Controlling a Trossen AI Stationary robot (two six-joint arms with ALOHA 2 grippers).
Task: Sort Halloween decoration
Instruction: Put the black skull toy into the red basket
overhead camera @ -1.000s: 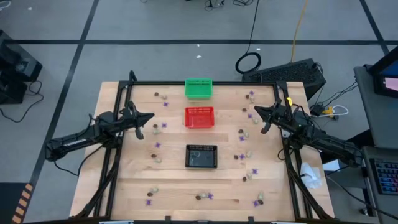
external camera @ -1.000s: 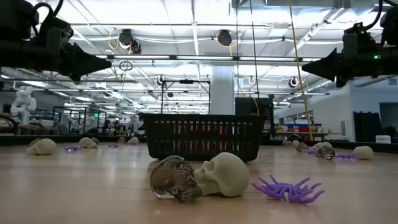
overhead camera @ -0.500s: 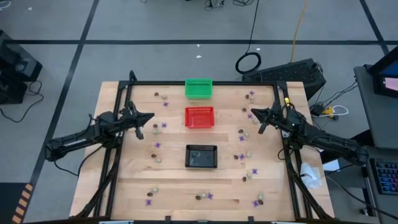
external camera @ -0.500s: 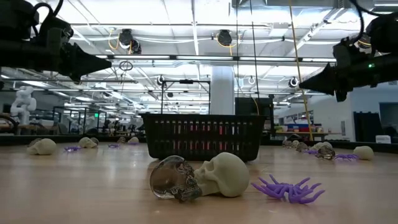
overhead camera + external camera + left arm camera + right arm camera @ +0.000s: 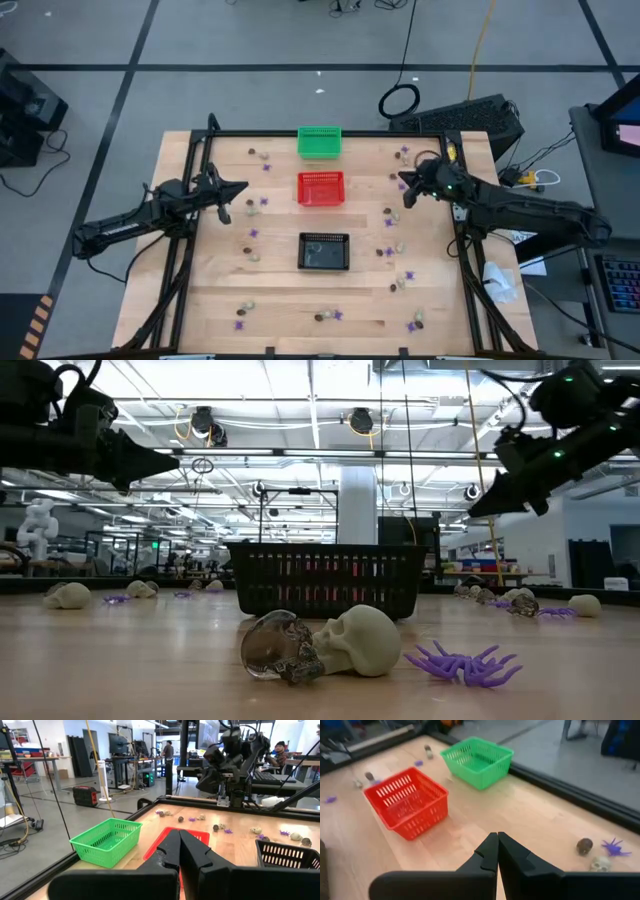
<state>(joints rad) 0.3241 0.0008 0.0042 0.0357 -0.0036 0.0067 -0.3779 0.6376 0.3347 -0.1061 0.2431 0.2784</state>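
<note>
From above, the wooden worktop [image 5: 280, 300] carries three mesh baskets in a row down its middle: the green basket [image 5: 319, 141] at the far edge, the red basket [image 5: 321, 188] next, the black basket [image 5: 325, 251] nearest. The Halloween decoration [image 5: 398, 247] lies scattered in small purple, cream and brown bits on both sides and along the near edge, none inside a basket as far as can be told. The left tool [image 5: 243, 187] hangs over the left side with its fingers together, a few trinkets near it and nothing held. The right tool [image 5: 405, 184] hangs over the right side, fingers together and empty, with trinkets just beside it below.

At worktop level, a clear-brown skull [image 5: 280, 648], a cream skull [image 5: 362, 640] touching it, and a purple spider [image 5: 467, 664] lie in front of the black basket; both tools are high above them, well apart.

The left wrist view shows closed fingers [image 5: 172, 847] pointing over the red basket with the green one off to the left, with trinkets far across by the other arm.

The right wrist view shows closed fingers [image 5: 495, 851] above bare wood, with a brown skull [image 5: 584, 846], a purple spider and a cream skull off to one side.
</note>
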